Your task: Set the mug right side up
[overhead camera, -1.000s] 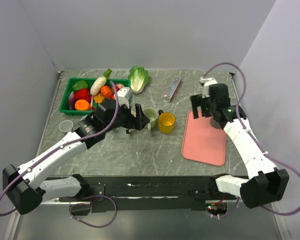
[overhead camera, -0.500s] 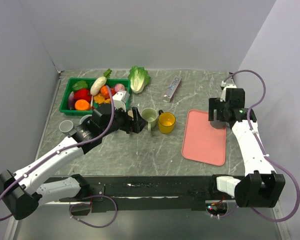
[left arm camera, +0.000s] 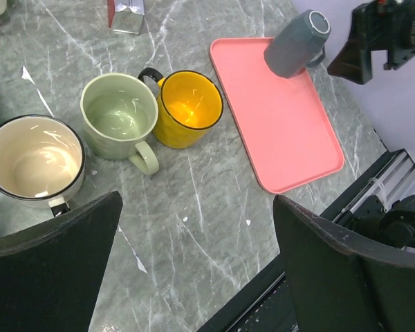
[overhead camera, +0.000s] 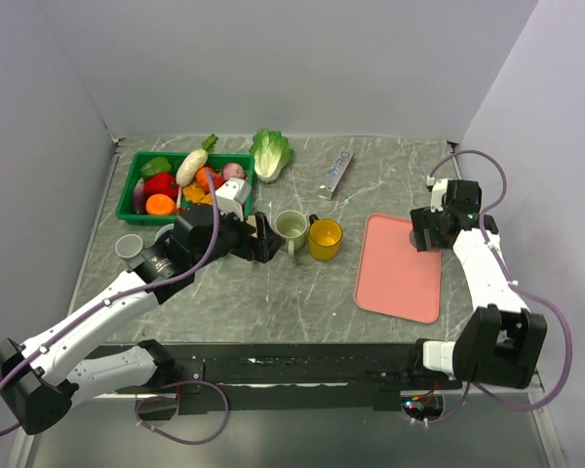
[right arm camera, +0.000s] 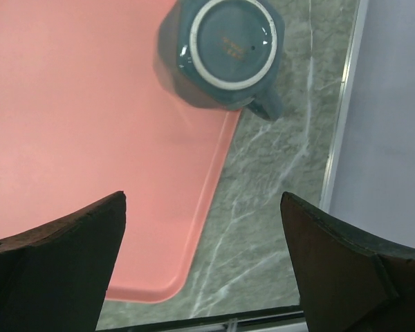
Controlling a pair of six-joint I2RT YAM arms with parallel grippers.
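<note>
A blue-grey mug [right arm camera: 228, 48] stands upside down, base up, at the far right corner of the pink tray [right arm camera: 90, 138]. Its handle [right arm camera: 268, 107] sticks out over the tray's edge. The left wrist view shows the same mug [left arm camera: 297, 45] tilted in perspective beside the right arm. My right gripper [right arm camera: 202, 200] hovers open above the tray's right edge, short of the mug and touching nothing. In the top view the right gripper [overhead camera: 437, 226] covers most of the mug. My left gripper [left arm camera: 197, 200] is open and empty over bare table, near a green mug [left arm camera: 119, 117].
Three upright mugs stand mid-table: green [overhead camera: 292, 227], yellow [overhead camera: 325, 237] and a cream one with a black rim [left arm camera: 33, 158]. A green bin [overhead camera: 136, 180] of toy vegetables, a cabbage [overhead camera: 270, 151] and a silver packet [overhead camera: 337, 172] lie at the back. The right wall is close.
The right arm has swung right and down, from over the tray's far left to its right edge. The left arm has drawn back slightly to the left. Both grippers stayed open.
</note>
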